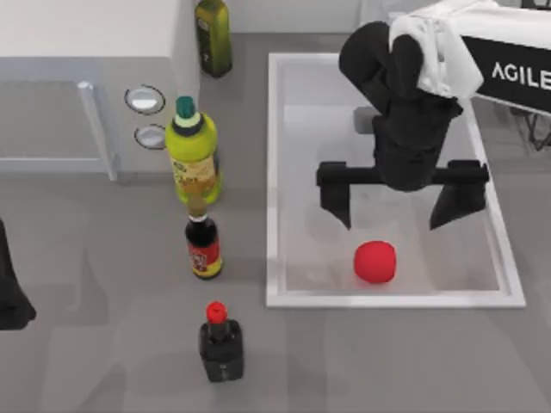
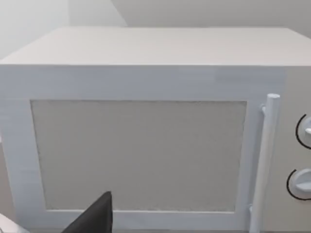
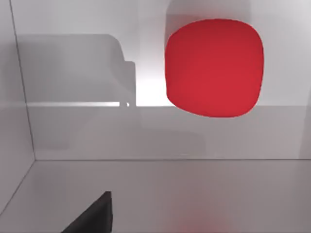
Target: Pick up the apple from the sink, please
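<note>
Red apple (image 1: 375, 261) lies in white sink (image 1: 274, 172), grey table (image 1: 95, 344).

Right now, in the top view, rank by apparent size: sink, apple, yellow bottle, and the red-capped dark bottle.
1. sink, by far the largest.
2. yellow bottle.
3. Red-capped dark bottle and apple: too close to rank; the bottle stands nearer the camera.
Right gripper hangs open above the sink.

open sink floor (image 1: 405, 249) around apple (image 1: 375, 261)
</note>
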Available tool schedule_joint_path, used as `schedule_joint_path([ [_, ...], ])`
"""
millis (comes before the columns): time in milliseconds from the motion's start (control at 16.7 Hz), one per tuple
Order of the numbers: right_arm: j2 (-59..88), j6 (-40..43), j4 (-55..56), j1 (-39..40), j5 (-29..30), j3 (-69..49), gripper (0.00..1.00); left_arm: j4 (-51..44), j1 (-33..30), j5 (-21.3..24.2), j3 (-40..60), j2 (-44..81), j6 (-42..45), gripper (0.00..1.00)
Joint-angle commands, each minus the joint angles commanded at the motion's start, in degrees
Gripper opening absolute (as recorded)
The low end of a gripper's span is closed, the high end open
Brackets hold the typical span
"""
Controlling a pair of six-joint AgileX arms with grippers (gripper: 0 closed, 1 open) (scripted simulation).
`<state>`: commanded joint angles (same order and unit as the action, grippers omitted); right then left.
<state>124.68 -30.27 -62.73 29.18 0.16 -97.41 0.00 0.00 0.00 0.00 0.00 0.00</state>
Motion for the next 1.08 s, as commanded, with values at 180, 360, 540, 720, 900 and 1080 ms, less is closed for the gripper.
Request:
schedule_joint_path([
  [180,0.0,0.0,0.0,0.0,0.0,0.0,1.0,0.0,0.0,0.0,0.0,0.0,0.0,1.0],
  [360,0.5,0.1,1.0,-0.3,0.0,0.7,1.0,0.0,0.0,0.0,0.0,0.0,0.0,1.0],
  [540,4.0,0.0,6.7,-0.2,0.0,3.2,1.0,0.0,0.0,0.0,0.0,0.0,0.0,1.0],
  [720,9.0,-0.1,16.7,-0.1,0.1,6.7,1.0,0.0,0.0,0.0,0.0,0.0,0.0,1.0],
  [900,13.5,-0.2,24.2,0.0,0.1,9.9,1.0,0.0,0.0,0.0,0.0,0.0,0.0,1.0],
  [1080,15.2,-0.3,26.3,0.1,0.2,11.1,1.0,0.0,0.0,0.0,0.0,0.0,0.0,1.0],
])
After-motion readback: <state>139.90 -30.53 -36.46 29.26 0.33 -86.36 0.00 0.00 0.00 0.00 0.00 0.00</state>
